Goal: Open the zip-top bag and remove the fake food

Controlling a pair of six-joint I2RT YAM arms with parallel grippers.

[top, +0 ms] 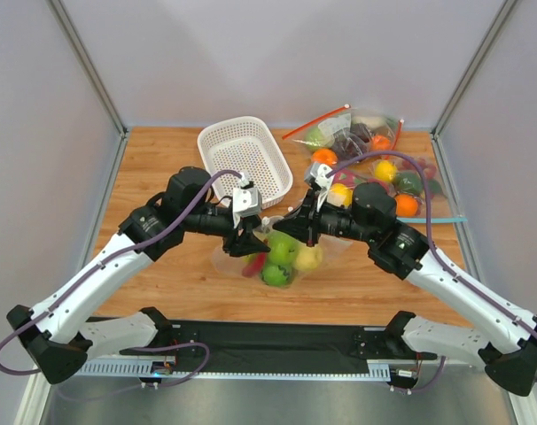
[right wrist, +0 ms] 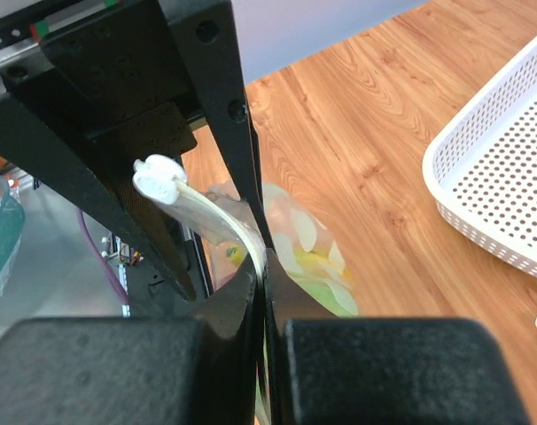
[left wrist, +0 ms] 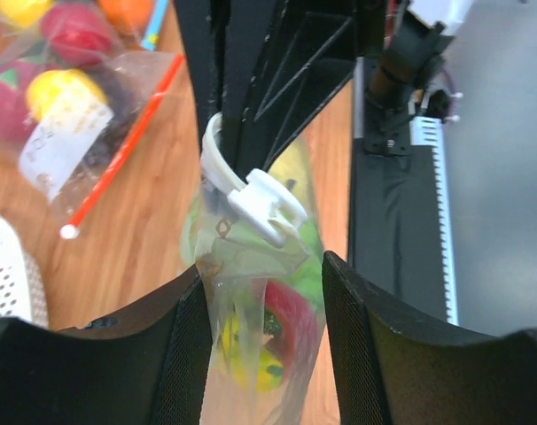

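Observation:
The dotted zip-top bag (top: 284, 255) hangs from my right gripper above mid-table with fake food inside: green apples (top: 280, 251), a yellowish fruit (top: 309, 258) and a red chili (top: 252, 266). My right gripper (top: 292, 228) is shut on the bag's white zip edge (right wrist: 251, 239), just past the white slider (right wrist: 158, 180). My left gripper (top: 248, 242) is open, and its fingers (left wrist: 184, 341) straddle the bag's top (left wrist: 251, 292) below the slider (left wrist: 267, 205). The plastic hangs loosely between them, with yellow and red pieces visible inside. The two grippers nearly touch, tip to tip.
A white perforated basket (top: 217, 133) stands behind the bag. Undotted bags of fruit, one with a red zip strip (top: 317, 122) and one with a blue strip (top: 447, 219), lie at the back right. The black base rail (top: 268, 341) runs along the near edge.

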